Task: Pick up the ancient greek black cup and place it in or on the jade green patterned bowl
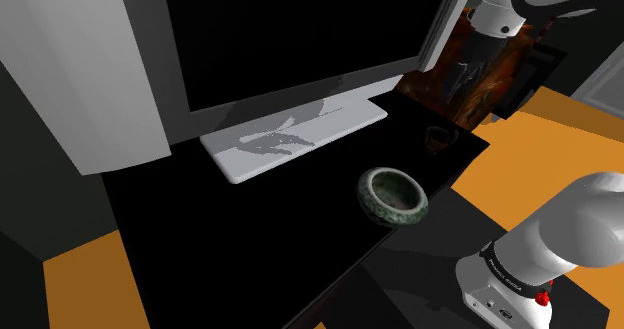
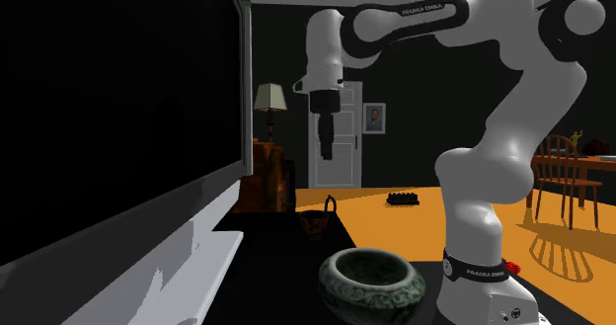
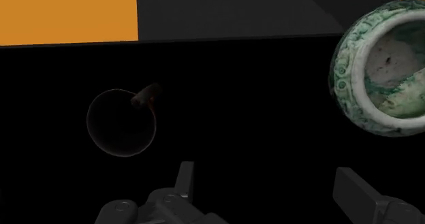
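A wide black table (image 1: 250,237) takes up most of the shoulder view, with orange floor (image 1: 90,277) showing past its edges. The white arm (image 2: 513,106) rises from its stand at the second exterior view's right, then arches up and over toward that view's left. A flat pale grey slab (image 1: 300,137) lies along the table's far side, under a big black panel (image 2: 118,96) in a grey frame. The black gripper (image 2: 327,155) hangs from the wrist pointing straight down, high above the table and touching nothing. In the wrist view its two fingers (image 3: 185,182) stand well apart with only bare tabletop between them. The green and white patterned bowl (image 1: 372,199) sits upright on the table, near the edge closest to the stand, with carved bands around its thick rim (image 3: 351,73). The small dark cup (image 1: 440,137) stands upright on the table, well apart from the bowl, up and to the shoulder view's right near the table's corner. In the second exterior view the cup (image 2: 317,219) is behind the bowl (image 2: 373,293) and almost directly under the gripper, its looped handle sticking up. Seen from the wrist, the cup (image 3: 121,122) is a faint dark ring lying outside one finger, while the bowl lies outside the other.
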You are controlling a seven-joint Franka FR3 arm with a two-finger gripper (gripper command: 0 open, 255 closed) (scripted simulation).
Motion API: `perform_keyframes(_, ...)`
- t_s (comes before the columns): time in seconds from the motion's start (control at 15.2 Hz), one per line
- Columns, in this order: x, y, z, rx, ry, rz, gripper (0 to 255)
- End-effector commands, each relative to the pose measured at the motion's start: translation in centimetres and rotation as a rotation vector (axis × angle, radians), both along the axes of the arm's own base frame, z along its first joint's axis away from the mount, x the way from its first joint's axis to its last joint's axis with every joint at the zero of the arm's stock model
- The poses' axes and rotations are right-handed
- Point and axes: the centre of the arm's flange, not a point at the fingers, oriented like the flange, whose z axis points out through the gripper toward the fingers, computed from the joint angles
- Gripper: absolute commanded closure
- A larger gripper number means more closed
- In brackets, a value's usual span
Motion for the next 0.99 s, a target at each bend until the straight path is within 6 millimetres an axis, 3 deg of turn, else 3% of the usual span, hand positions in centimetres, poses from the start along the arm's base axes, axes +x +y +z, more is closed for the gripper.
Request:
perform_keyframes(0.0, 0.8, -1.5, -1.9, -0.011, 0.02, -0.031, 0)
perform_keyframes(0.79, 1.6, -11.8, -13.4, -0.076, 0.143, -0.212, 0)
perform_keyframes(0.92, 1.4, -11.9, -14.4, -0.076, 0.143, -0.212, 0)
